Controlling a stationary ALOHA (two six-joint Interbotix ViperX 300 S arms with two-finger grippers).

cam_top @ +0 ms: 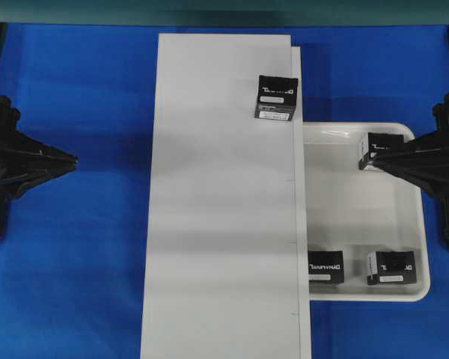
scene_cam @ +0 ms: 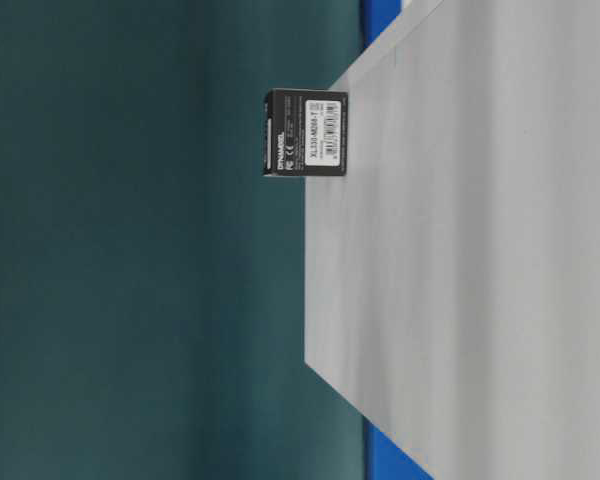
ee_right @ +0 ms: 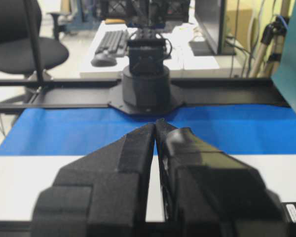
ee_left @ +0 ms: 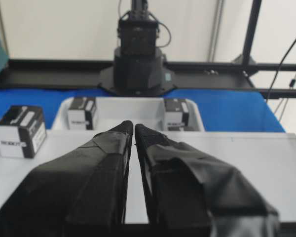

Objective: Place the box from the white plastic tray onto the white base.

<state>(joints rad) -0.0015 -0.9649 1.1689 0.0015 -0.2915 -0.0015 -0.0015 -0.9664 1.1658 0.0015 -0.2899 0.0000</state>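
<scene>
Nearest the wrist cameras, both end effectors empty: left end effector [ee_left: 133, 129] with padded fingertips slightly apart, only a narrow gap between them, pointing over the white base [cam_top: 224, 209] toward the white plastic tray [cam_top: 359, 202]; right end effector [ee_right: 155, 127] likewise slightly open, holding nothing, its tip over the tray's far right edge in the overhead view, partly covering one box there.

One box [cam_top: 277, 97] already on the white base, near the upper right edge, upright on a narrow face, logo face up to the overhead camera, white label strip toward the bottom of that view, long axis across the board's width. Not touched by either end effector. Seen side-on in the table-level view [scene_cam: 306, 132], standing alone at the board's edge.

Three more boxes in the tray: upper-right box [cam_top: 374, 146] under the right end effector's tip, lower-left box [cam_top: 325, 268] just beside the board's edge, lower-right box [cam_top: 391, 267] near the tray's corner.

Tray touching the board's right side, partly tucked under it. Blue desk [cam_top: 75, 247] beneath everything. Opposite arm's black base [ee_left: 137, 69] beyond the tray.
</scene>
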